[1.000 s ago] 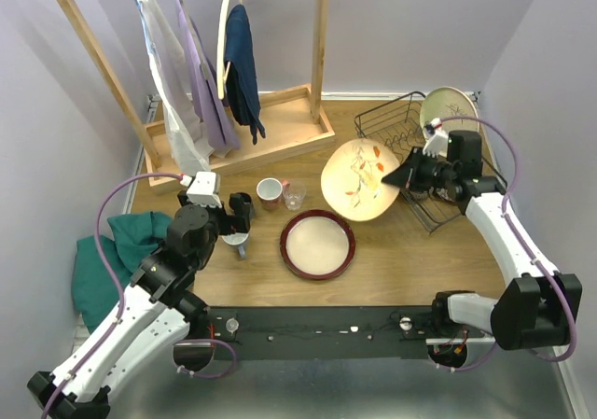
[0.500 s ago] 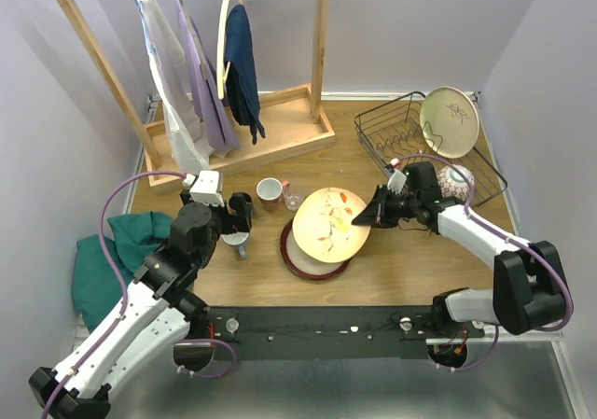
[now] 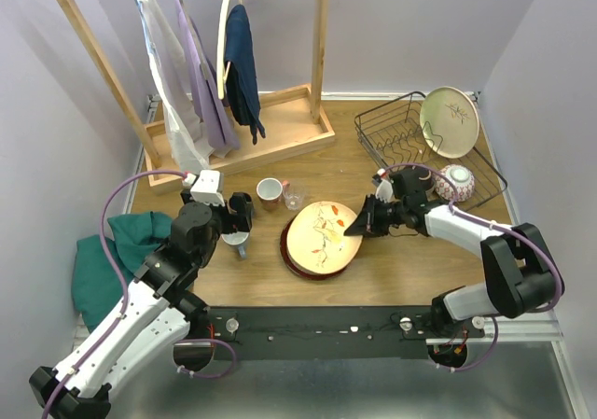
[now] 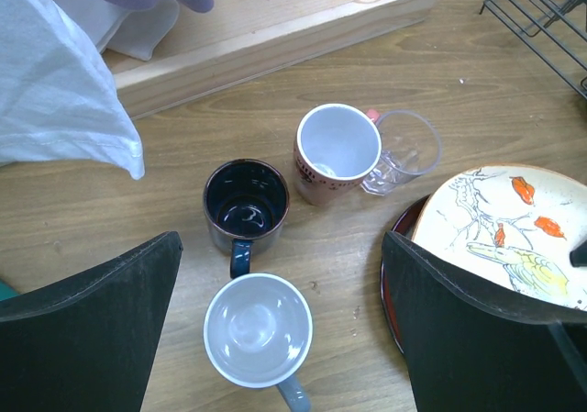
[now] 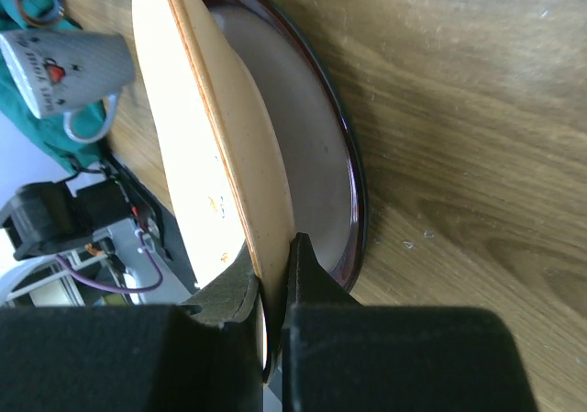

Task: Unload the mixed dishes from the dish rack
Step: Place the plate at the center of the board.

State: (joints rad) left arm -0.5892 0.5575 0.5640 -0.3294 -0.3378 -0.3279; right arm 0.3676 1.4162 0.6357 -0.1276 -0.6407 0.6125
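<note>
My right gripper [image 3: 359, 223] is shut on the right edge of a cream plate [image 3: 322, 234] painted with a bird, twigs and red leaves. The plate tilts low over the cream plate with the dark red rim [image 3: 315, 272], which lies flat on the table. In the right wrist view both fingers [image 5: 307, 270] pinch the painted plate's rim [image 5: 202, 137] above the red-rimmed plate [image 5: 312, 146]. The dish rack [image 3: 396, 130] at the back right holds a cream twig-marked plate [image 3: 450, 120] and a patterned bowl [image 3: 457, 182]. My left gripper [image 4: 280, 274] hangs open above a grey mug [image 4: 258, 329].
A dark mug [image 4: 246, 201], a red-brown mug [image 4: 337, 146] and a clear glass [image 4: 404, 146] stand together left of the plates. A wooden clothes rack [image 3: 233, 130] with hanging garments fills the back left. A teal cloth [image 3: 117, 251] lies at the left edge.
The right arm has carried the painted plate left from beside the dish rack and lowered it over the red-rimmed plate. The left arm has not moved.
</note>
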